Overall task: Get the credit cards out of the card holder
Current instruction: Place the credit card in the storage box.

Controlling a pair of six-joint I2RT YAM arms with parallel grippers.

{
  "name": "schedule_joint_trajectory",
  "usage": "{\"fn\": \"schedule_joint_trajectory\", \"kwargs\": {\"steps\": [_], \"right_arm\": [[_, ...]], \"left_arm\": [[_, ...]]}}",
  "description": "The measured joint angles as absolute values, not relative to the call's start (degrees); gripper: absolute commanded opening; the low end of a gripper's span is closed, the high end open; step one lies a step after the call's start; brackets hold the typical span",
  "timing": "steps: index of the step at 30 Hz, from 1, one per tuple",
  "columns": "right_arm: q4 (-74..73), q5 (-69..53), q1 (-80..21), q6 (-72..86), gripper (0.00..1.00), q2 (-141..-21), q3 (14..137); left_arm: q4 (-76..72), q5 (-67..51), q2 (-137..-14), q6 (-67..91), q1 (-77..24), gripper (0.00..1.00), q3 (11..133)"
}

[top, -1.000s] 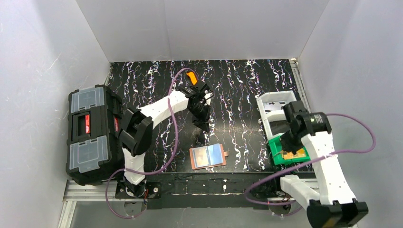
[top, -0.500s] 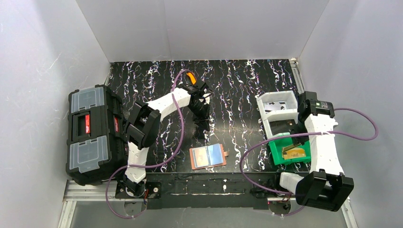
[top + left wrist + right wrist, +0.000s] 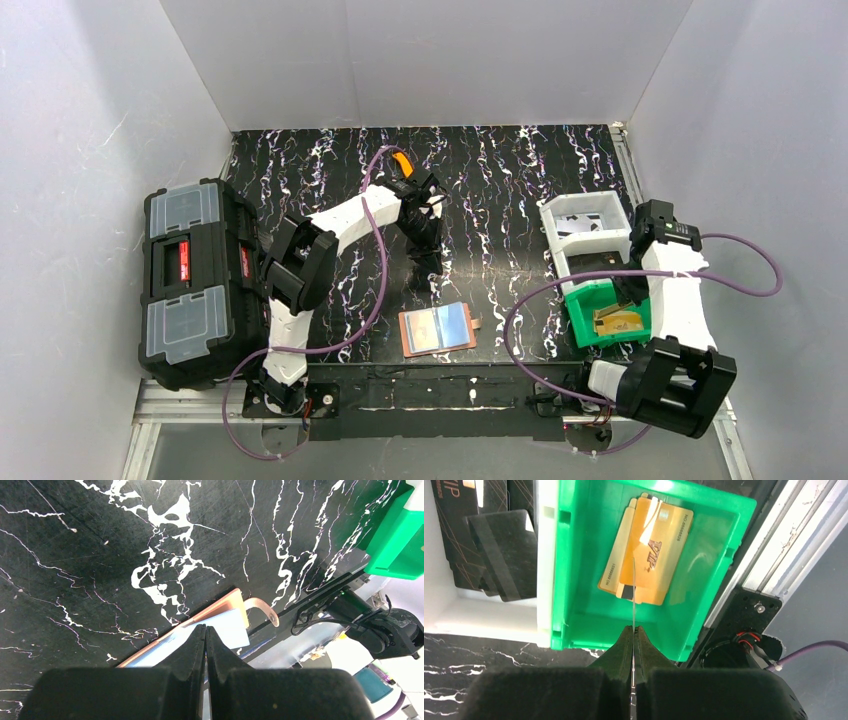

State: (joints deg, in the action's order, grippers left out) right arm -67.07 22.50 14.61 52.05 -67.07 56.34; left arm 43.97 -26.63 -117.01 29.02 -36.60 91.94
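Right arm (image 3: 675, 300) has moved down. Right fingers (image 3: 630, 632) pinch a thin card (image 3: 634, 590), edge-on, over green bin (image 3: 724, 540). Left fingers (image 3: 202, 632) are pressed together near card holder (image 3: 232, 597).

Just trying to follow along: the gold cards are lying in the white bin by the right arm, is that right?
Not quite: the gold cards lie in the green bin, not the white bin next to it, by the right arm. The right wrist view shows it, with the right gripper shut on a thin card seen edge-on above them.
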Motion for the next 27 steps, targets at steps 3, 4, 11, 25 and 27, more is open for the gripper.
{"fn": "schedule_joint_trajectory", "kwargs": {"steps": [3, 4, 11, 25, 27], "right_arm": [[-65.65, 22.79, 15.27, 51.59, 0.01, -68.79, 56.34], [-65.34, 23.0, 15.49, 51.35, 0.01, -69.49, 56.34], [-62.72, 23.51, 18.33, 48.97, 0.33, -71.94, 56.34], [-60.8, 13.67, 18.63, 43.77, 0.73, -72.73, 59.96], [-60.8, 11.94, 18.09, 42.96, 0.73, -72.01, 60.25]], "left_arm": [[43.77, -26.83, -117.01, 29.15, -36.6, 0.0, 91.94], [43.75, -26.94, -117.01, 29.17, -36.6, 0.0, 91.94], [43.72, -27.57, -117.01, 29.19, -36.62, 0.0, 91.9], [43.66, -28.1, -117.01, 29.19, -36.62, 0.0, 91.74], [43.57, -28.08, -117.01, 29.19, -36.69, 0.0, 91.5]]}}
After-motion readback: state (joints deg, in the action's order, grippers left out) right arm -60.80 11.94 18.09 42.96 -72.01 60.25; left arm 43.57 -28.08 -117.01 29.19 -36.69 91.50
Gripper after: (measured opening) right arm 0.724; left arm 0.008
